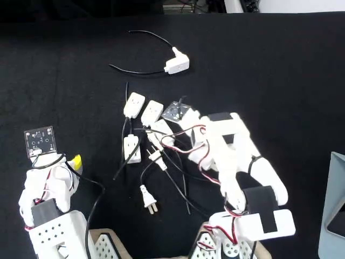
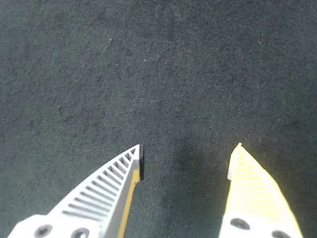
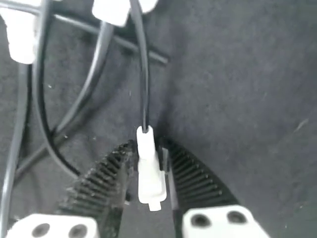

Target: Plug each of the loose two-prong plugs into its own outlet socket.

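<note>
High view: the outlet sockets (image 1: 133, 104) lie in a white cluster near the middle of the black table (image 1: 280, 65); the right arm (image 1: 232, 145) comes in from five o'clock and ends at the cluster's three o'clock side. A near plug (image 1: 148, 199) lies at six o'clock from the cluster with its prongs bare; a middle plug (image 1: 158, 159) lies between it and the sockets among crossing cables. A far plug (image 1: 177, 63) rests well apart at twelve o'clock. I cannot tell whether any socket in the cluster already holds a plug. The left gripper (image 1: 73, 162) sits at eight o'clock, far from all of them.

Left wrist view: the left gripper (image 2: 188, 153) is spread wide over bare cloth, holding nothing.

Right wrist view: the right gripper (image 3: 147, 146) is clamped on a held plug (image 3: 148, 173), a white body pinched between the ribbed fingers (image 3: 198, 173), with its black cord (image 3: 142, 74) running away toward other white pieces. Sockets stand near it here.

Judging from this, the work is at an early stage; one plug is in hand but not seated, and at least the near plug is unplugged, while the far plug is already in a socket.
</note>
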`<state>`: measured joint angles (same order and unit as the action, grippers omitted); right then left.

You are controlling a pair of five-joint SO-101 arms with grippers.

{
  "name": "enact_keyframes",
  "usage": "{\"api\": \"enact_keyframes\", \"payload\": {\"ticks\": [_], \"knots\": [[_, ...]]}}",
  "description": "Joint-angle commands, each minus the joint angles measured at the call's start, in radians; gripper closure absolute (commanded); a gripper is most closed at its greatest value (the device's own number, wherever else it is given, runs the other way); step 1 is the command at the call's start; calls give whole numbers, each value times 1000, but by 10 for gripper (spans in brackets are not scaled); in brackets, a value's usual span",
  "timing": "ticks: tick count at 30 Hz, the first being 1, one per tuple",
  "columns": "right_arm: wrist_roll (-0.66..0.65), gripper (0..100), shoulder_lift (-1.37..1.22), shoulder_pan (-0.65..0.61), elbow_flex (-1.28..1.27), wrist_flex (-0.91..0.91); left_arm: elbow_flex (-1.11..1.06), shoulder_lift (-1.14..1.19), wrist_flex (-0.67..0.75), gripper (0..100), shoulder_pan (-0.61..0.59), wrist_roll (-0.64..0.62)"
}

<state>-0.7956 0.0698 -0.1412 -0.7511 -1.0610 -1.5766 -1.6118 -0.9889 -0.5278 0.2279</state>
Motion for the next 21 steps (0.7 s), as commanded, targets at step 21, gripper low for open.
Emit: {"api": "enact_keyframes", "payload": {"ticks": [21], "knots": [[-61,900,5,69,1,-94,8,-9,5,715,8,-2]]}}
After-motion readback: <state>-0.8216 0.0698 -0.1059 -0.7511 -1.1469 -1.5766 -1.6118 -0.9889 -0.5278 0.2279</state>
